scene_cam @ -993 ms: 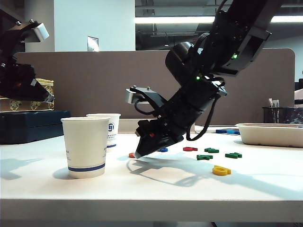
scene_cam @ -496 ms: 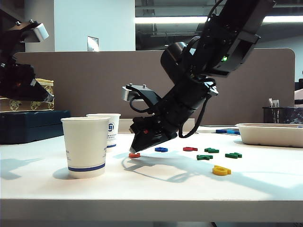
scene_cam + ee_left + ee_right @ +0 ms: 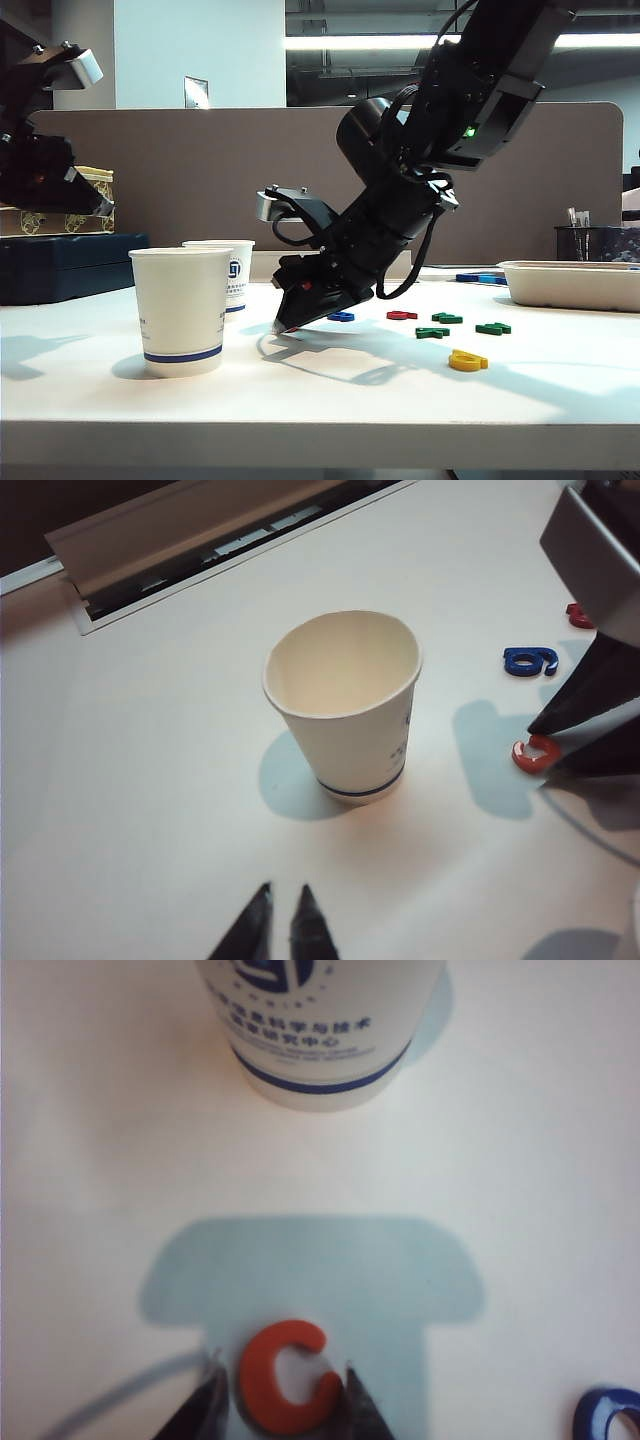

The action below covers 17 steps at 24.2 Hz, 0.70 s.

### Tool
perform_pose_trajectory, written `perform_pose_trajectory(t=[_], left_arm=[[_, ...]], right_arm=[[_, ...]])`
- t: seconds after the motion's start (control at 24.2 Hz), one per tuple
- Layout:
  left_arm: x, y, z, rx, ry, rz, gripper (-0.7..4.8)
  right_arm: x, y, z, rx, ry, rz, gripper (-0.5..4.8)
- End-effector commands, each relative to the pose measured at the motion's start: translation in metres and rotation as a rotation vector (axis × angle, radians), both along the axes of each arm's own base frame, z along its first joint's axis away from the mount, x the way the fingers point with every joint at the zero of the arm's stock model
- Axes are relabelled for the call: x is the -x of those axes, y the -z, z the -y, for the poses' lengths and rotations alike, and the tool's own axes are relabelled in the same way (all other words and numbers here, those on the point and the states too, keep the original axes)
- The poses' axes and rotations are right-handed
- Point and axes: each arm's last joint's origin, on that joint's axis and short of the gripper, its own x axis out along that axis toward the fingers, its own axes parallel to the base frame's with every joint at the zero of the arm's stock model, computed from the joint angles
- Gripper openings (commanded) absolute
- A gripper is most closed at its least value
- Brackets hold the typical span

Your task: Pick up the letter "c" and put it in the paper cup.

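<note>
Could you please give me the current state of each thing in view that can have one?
letter "c": flat on the table, between the open fingertips, not lifted.
paper cup: upright, empty.
logo cup: upright, behind the paper cup.
right gripper: open, down at the table around the letter.
left gripper: shut, holding nothing, above the table.

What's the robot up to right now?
Right gripper open, down astride the letter "c". Left gripper shut, idle. Paper cup empty. Nothing in the way.
</note>
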Motion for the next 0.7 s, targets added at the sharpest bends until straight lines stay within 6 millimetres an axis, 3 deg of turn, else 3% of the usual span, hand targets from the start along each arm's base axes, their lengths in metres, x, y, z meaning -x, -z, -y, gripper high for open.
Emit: perform_pose_trajectory(t=[0.04, 0.7], left_arm=[[-0.0010, -0.0038, 0.0002, 0.001, 0.005, 0.024, 0.27], [-0.0010, -0.0038, 0.0002, 0.001, 0.005, 0.024, 0.27]], right_arm=[[0.0004, 0.0013, -0.0018, -0.002, -0.005, -0.002, 1.49], [0.0003, 0.0013, -0.0018, -0.006, -0.006, -0.005, 1.34]])
